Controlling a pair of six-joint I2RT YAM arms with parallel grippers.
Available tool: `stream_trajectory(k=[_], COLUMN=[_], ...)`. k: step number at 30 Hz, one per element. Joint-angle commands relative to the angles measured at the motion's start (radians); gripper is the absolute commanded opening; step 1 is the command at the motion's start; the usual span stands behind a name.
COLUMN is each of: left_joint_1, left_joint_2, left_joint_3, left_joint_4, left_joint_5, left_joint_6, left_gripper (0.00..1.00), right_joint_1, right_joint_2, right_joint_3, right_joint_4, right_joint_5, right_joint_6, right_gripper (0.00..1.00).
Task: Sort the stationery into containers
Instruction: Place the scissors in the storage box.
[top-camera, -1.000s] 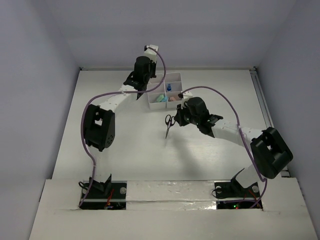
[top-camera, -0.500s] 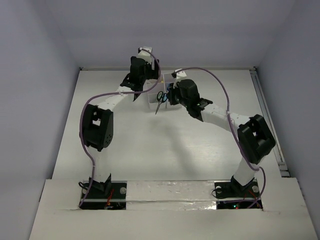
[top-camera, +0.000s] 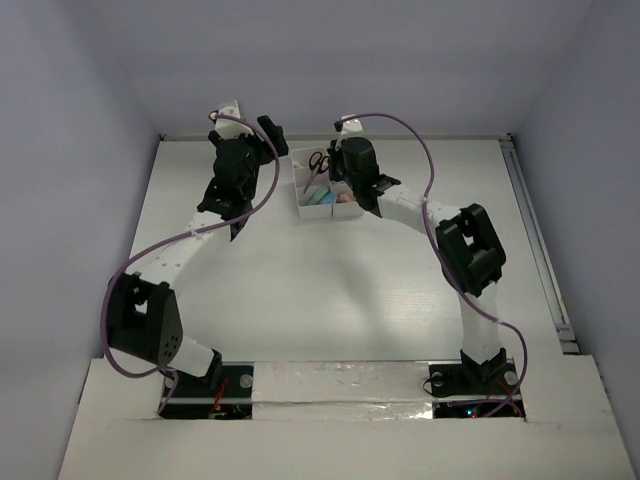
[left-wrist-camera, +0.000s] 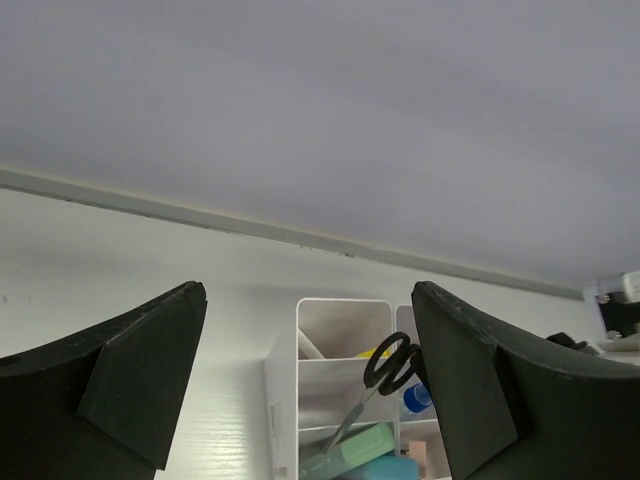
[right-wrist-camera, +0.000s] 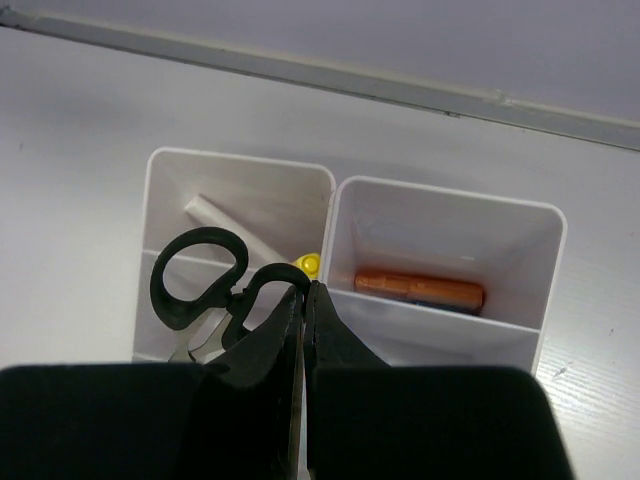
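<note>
The black-handled scissors (right-wrist-camera: 197, 276) hang over the left-hand column of the white organizer (top-camera: 299, 203), at the upper middle of the top view. Their long axis is tilted: the handle loops are up, and the blades slant down toward the lower left of that view. The tips drop among the left compartments, though I cannot tell which one. The right gripper (right-wrist-camera: 303, 300) is directly on them, clamped tight on one handle loop. Below lie a white pen (right-wrist-camera: 232, 216) and, in the neighbouring compartment, an orange marker (right-wrist-camera: 420, 290). The left gripper (top-camera: 243, 122) is well apart at the upper left, fingers spread and holding nothing. In my judgement, the release turns on the tips clearing the divider.
</note>
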Motion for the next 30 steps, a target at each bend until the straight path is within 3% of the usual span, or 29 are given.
stream_trajectory(k=[1, 19, 20, 30], left_joint_1=[0.007, 0.007, 0.007, 0.007], left_joint_2=[-0.06, -0.069, -0.069, -0.081], left_joint_3=[-0.064, -0.118, -0.116, -0.116], left_joint_4=[0.095, 0.147, 0.147, 0.147], left_joint_5=[-0.069, -0.049, -0.049, -0.04], left_joint_6=[-0.077, -0.132, -0.13, -0.129], left_gripper=[0.81, 0.83, 0.9, 0.93], right_joint_1=[0.005, 0.005, 0.005, 0.005], right_joint_2=[0.022, 0.031, 0.033, 0.059], right_joint_3=[0.086, 0.032, 0.032, 0.032], right_joint_4=[0.09, 0.204, 0.208, 0.225], right_joint_5=[0.078, 0.113, 0.107, 0.066], right_joint_6=[-0.036, -0.027, -0.027, -0.04], right_gripper=[0.0, 0.0, 0.01, 0.11])
